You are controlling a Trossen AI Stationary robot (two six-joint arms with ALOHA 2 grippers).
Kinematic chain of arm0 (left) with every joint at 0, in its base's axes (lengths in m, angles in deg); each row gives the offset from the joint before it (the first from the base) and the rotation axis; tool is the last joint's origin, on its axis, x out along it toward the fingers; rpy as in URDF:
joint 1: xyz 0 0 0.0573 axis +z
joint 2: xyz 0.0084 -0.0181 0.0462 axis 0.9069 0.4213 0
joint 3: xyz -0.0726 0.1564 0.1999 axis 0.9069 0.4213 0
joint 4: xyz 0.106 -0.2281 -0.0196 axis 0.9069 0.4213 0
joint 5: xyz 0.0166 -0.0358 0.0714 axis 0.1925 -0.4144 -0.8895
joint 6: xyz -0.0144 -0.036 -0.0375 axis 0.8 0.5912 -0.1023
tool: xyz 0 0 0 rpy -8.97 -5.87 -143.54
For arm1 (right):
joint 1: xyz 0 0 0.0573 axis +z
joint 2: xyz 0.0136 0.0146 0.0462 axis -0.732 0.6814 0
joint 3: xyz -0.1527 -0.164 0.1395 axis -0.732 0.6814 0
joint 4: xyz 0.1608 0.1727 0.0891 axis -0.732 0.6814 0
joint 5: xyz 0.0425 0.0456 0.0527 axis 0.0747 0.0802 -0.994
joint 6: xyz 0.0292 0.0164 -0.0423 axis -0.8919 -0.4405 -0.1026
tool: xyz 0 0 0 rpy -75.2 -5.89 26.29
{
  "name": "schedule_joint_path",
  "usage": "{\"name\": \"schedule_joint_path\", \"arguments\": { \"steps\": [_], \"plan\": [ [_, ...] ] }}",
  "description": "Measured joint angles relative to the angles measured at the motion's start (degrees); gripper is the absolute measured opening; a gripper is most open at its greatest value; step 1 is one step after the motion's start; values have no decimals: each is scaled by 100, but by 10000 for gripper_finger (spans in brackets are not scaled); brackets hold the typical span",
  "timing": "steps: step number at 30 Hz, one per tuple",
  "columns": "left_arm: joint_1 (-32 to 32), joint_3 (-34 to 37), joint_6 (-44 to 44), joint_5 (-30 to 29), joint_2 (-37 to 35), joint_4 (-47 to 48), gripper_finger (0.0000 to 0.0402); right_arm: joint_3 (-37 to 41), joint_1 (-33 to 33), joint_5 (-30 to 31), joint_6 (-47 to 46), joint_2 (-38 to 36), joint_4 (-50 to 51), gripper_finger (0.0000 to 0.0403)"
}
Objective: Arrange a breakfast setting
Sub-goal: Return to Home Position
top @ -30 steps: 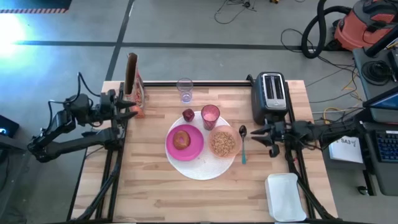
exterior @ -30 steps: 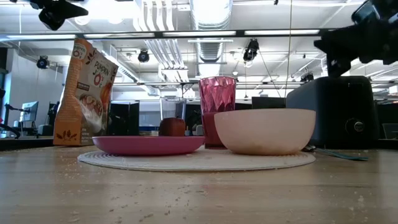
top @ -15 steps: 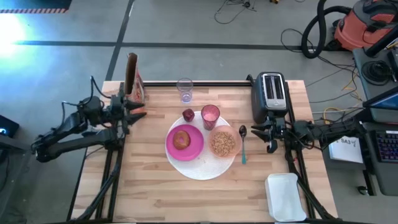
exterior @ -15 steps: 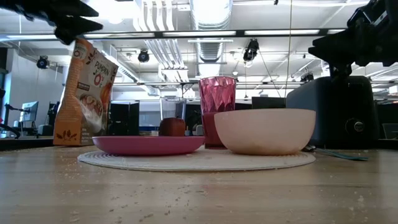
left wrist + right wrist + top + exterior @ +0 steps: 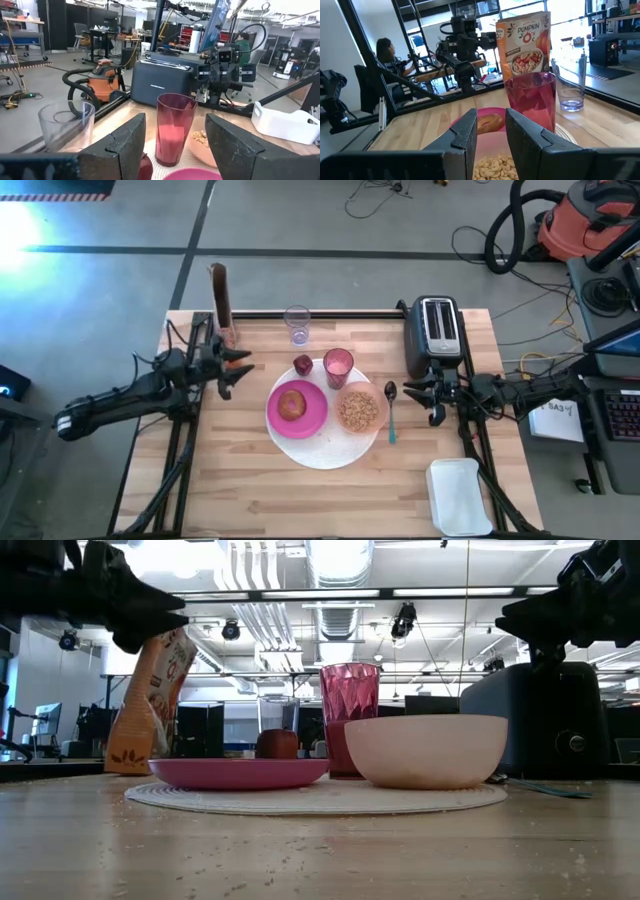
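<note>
The white round disc (image 5: 325, 448) lies at the table's middle. On it rest the magenta plate (image 5: 310, 420) with the toasted bread (image 5: 292, 402), the pink bowl (image 5: 359, 410) holding cereal, the pink tumbler (image 5: 338, 365) and the dark-red fruit (image 5: 303, 365). The blue-handled spoon (image 5: 392, 420) lies along the disc's right rim. My left gripper (image 5: 240, 370) is open and empty, left of the fruit, above the table (image 5: 150, 615). My right gripper (image 5: 418, 398) is open and empty, just right of the spoon.
A cereal box (image 5: 220, 305) stands at the far left corner, leaning in the low view (image 5: 150, 700). A clear glass (image 5: 297, 323) stands behind the fruit. A dark toaster (image 5: 437, 335) is at the far right, and a white container (image 5: 460, 495) at the near right.
My left gripper has moved from the table's left edge toward the right, nearing the fruit and plate, and has come lower in the low view. The cereal box has turned, showing narrower and more slanted than before.
</note>
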Motion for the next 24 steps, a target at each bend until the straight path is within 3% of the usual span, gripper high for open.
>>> {"name": "schedule_joint_path", "arguments": {
  "steps": [24],
  "plan": [
    [0,1145,468,-14,-247,-207,190,2,0,0,2,0,4,91]
  ]
}}
